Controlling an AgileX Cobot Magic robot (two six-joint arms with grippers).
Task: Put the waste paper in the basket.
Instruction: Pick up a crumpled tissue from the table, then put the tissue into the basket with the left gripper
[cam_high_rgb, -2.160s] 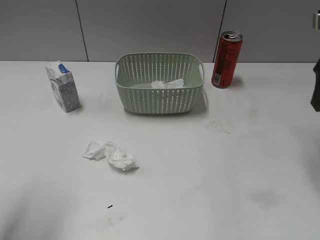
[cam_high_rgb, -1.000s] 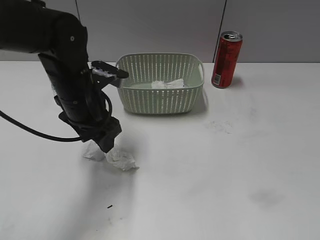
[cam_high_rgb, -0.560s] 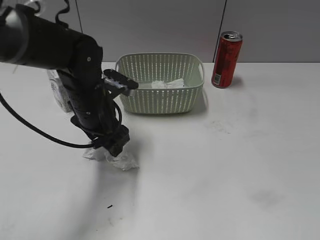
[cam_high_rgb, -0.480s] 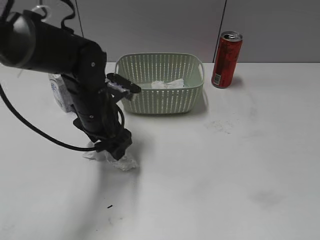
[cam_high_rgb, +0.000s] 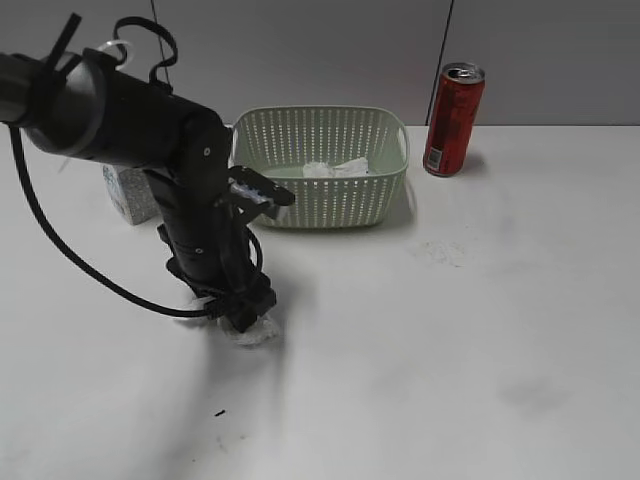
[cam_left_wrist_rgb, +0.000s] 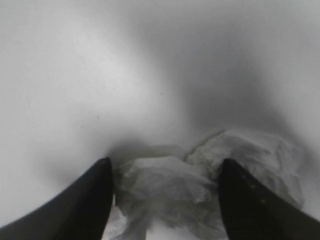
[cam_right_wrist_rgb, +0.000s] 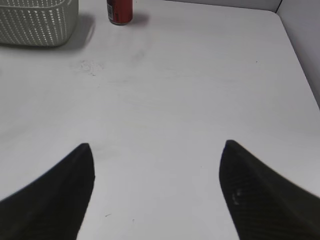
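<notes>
White table (cam_high_rgb: 480, 330), faint smudges and a small dark speck near the front edge. Nearest item: one wad of waste paper (cam_high_rgb: 252, 332), crumpled white tissue, lying on the table left of centre, mostly hidden in the exterior view beneath the left arm. Left hand (cam_high_rgb: 240, 312), black, pointed steeply down onto that wad; in the left wrist view (cam_left_wrist_rgb: 165, 200) its two dark fingers (cam_left_wrist_rgb: 87, 200) stand spread to either side of the wrinkled paper (cam_left_wrist_rgb: 165, 192), the tissue filling the gap between them and bulging out past the right finger; whether the fingers touch the paper cannot be told from the blur. Black cable loops from the left arm out to the left edge. Right hand (cam_right_wrist_rgb: 157, 192), seen only in the right wrist view: two dark fingers wide apart, nothing between them, hanging over bare table, well apart from everything else. Farther back, centre: basket (cam_high_rgb: 320, 165), pale green plastic, rounded rectangular, slotted sides, standing upright; inside it, white crumpled tissue (cam_high_rgb: 337, 168) showing above the near wall, count not discernible. Behind the left arm, at left: tissue pack (cam_high_rgb: 128, 190), white with speckles, largely hidden. Right of the basket and just beside it, not touching: red can (cam_high_rgb: 453, 118), tall, upright, top opened. Grey panelled wall behind.
</notes>
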